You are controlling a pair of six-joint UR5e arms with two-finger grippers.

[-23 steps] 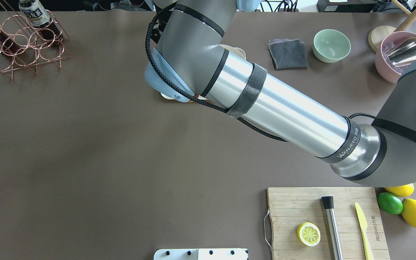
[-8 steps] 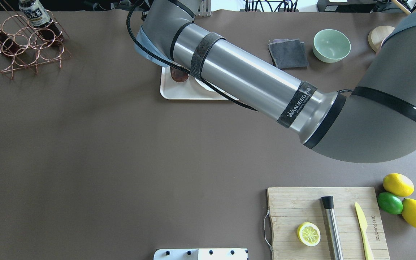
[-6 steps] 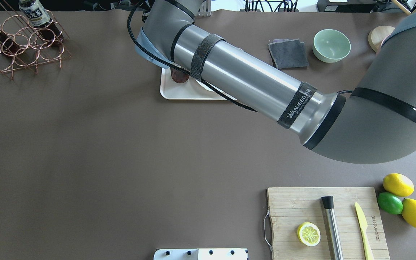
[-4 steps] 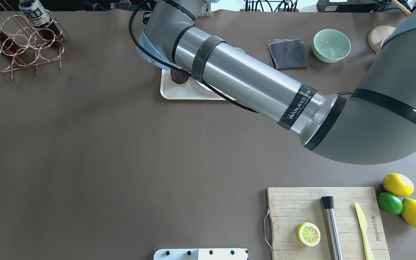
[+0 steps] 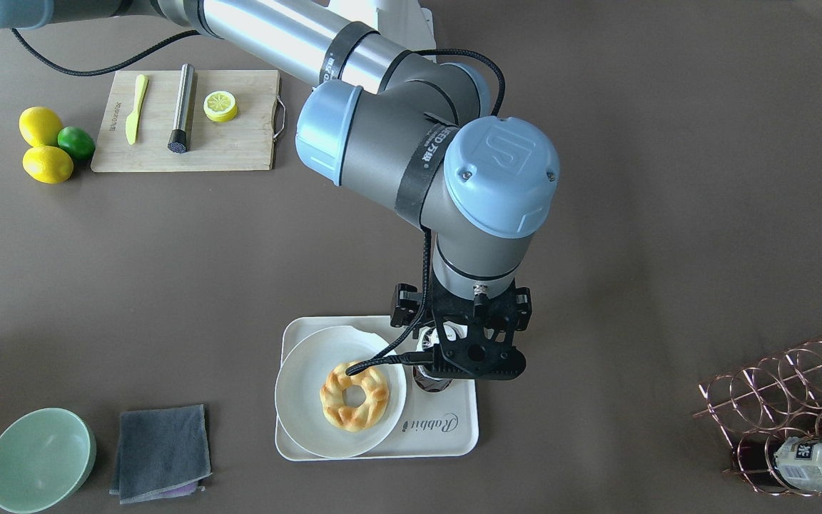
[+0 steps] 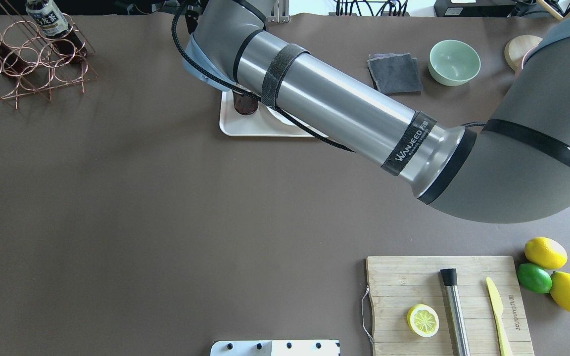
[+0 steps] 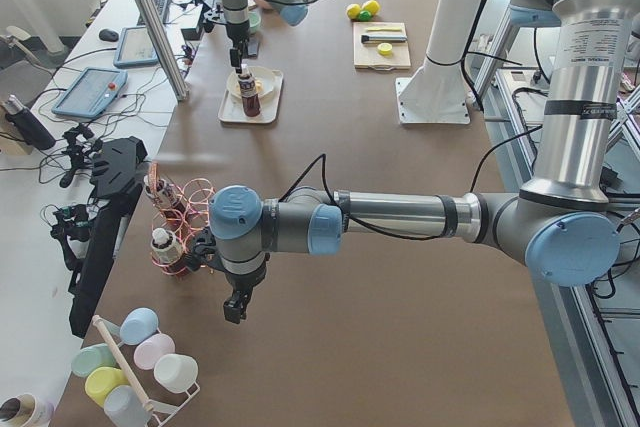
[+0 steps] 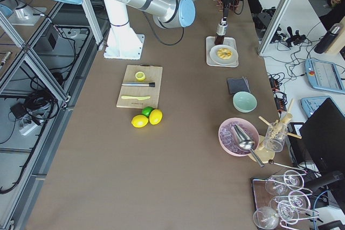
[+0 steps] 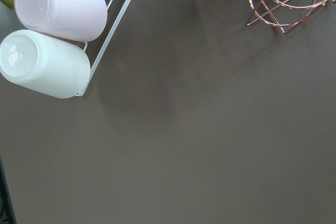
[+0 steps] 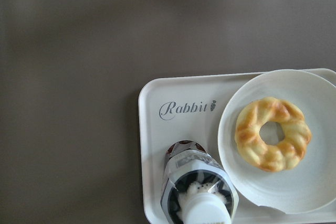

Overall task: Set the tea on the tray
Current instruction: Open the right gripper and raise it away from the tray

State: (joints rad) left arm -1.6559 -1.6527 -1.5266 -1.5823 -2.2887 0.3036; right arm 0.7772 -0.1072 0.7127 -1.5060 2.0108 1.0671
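The tea (image 10: 197, 182) stands upright on the tray (image 10: 157, 129), at the end beside the "Rabbit" script. It also shows in the front view (image 5: 431, 378), mostly hidden under my right wrist, and in the overhead view (image 6: 245, 105). My right gripper (image 7: 238, 55) hangs directly above the bottle's cap. Its fingers are hidden by the wrist and camera mount, so I cannot tell whether they are open. My left gripper (image 7: 233, 309) hangs well above the table next to the copper rack. I cannot tell its state.
A round white plate (image 5: 304, 400) with a twisted doughnut (image 5: 354, 396) fills the tray's other end. A copper wire rack (image 6: 27, 64) holds two more bottles (image 6: 47, 17). A grey cloth (image 6: 395, 73), a green bowl (image 6: 454, 62) and a wooden board (image 6: 403, 282) lie on my right.
Three seconds ago my right arm covered the tray. It has since swung toward the table's far side, showing the bottle standing on the tray. Over the last second it shifted only slightly.
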